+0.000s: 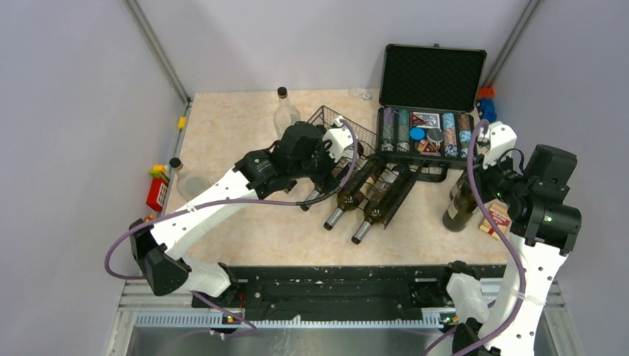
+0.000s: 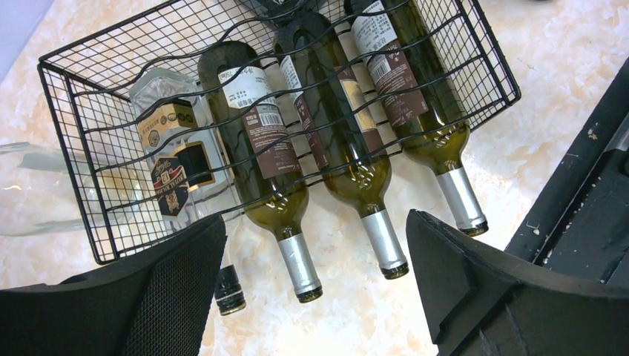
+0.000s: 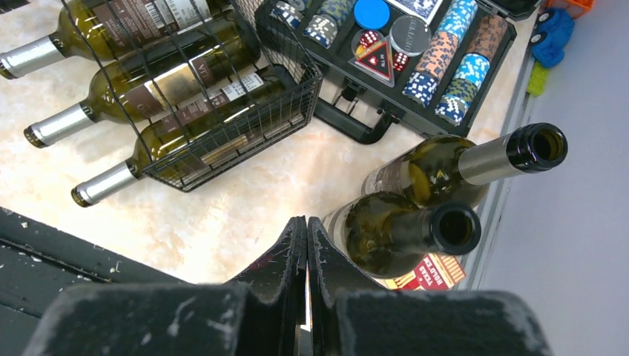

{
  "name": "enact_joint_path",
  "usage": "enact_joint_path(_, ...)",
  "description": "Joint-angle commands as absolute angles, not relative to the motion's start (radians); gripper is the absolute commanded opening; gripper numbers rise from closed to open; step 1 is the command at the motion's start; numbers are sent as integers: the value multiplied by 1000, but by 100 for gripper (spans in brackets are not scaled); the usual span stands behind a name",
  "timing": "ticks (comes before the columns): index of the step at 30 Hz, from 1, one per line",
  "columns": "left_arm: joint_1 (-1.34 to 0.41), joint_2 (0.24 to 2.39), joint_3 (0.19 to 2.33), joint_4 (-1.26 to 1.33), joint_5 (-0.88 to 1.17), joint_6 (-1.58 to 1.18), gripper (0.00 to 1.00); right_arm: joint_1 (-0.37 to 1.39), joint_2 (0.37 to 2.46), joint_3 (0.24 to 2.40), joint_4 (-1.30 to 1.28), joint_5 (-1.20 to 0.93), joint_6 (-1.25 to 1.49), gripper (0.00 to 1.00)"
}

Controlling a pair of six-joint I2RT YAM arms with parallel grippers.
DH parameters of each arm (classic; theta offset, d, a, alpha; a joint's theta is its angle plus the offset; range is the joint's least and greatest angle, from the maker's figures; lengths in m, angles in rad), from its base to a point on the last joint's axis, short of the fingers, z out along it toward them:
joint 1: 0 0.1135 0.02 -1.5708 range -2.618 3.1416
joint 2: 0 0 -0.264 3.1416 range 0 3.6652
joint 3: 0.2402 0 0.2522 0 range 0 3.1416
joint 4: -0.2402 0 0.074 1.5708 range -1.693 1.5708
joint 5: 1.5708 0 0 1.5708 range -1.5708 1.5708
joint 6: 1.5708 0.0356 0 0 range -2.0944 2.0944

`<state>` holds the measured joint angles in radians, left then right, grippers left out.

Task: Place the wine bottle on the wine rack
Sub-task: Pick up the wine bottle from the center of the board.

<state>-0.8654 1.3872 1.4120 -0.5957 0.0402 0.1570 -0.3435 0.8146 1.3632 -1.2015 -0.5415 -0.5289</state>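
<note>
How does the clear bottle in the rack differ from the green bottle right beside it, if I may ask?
The clear bottle is colourless with black-and-gold labels; the green bottle is tinted with a white-and-brown label. The clear bottle ends in a black cap, the green bottle in silver foil. Both lie in the wine rack, necks poking out.

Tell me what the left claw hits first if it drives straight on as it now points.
Likely the silver-capped neck of a green wine bottle lying in the wine rack, framed by the open left claw. Depth is unclear; the tabletop under it could come first.
</note>
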Motion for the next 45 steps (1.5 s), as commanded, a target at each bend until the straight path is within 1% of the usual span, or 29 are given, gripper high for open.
enact_joint_path(1,-862,1404,1450,-561,73,156,95,-351,807,1369,-1166,-564,-542,0)
enact_joint_path(5,-862,1416,1455,-559,80,156,95,-351,802,1386,-1151,-539,-520,1)
enact_joint_path(6,-862,1419,1456,-558,81,156,95,-351,796,1392,-1148,-529,-515,4)
enact_joint_path(8,-862,1425,1461,-558,85,156,95,-351,788,1404,-1144,-509,-502,17)
enact_joint_path(9,-863,1427,1464,-558,87,155,95,-350,785,1410,-1143,-497,-495,28)
enact_joint_path(10,-863,1430,1466,-560,88,153,95,-351,780,1413,-1140,-481,-484,42)
enact_joint_path(11,-863,1431,1468,-561,88,153,95,-351,778,1411,-1134,-459,-473,53)
enact_joint_path(12,-862,1433,1467,-562,89,152,95,-351,772,1405,-1128,-434,-463,61)
enact_joint_path(13,-862,1434,1465,-563,90,151,95,-350,766,1394,-1117,-404,-448,67)
enact_joint_path(14,-862,1433,1461,-563,92,150,95,-350,760,1379,-1104,-373,-433,70)
enact_joint_path(16,-862,1428,1444,-556,100,152,95,-351,756,1350,-1081,-307,-396,73)
enact_joint_path(21,-862,1408,1394,-532,132,164,95,-351,788,1325,-1065,-199,-316,75)
enact_joint_path(27,-862,1390,1349,-510,157,174,95,-351,814,1311,-1048,-143,-261,75)
enact_joint_path(34,-862,1384,1325,-490,171,168,95,-351,836,1237,-1030,-125,-267,73)
enact_joint_path(39,-862,1381,1316,-485,176,160,95,-351,847,1194,-1007,-126,-271,69)
enact_joint_path(45,-862,1378,1310,-483,174,160,95,-351,856,1174,-992,-124,-277,57)
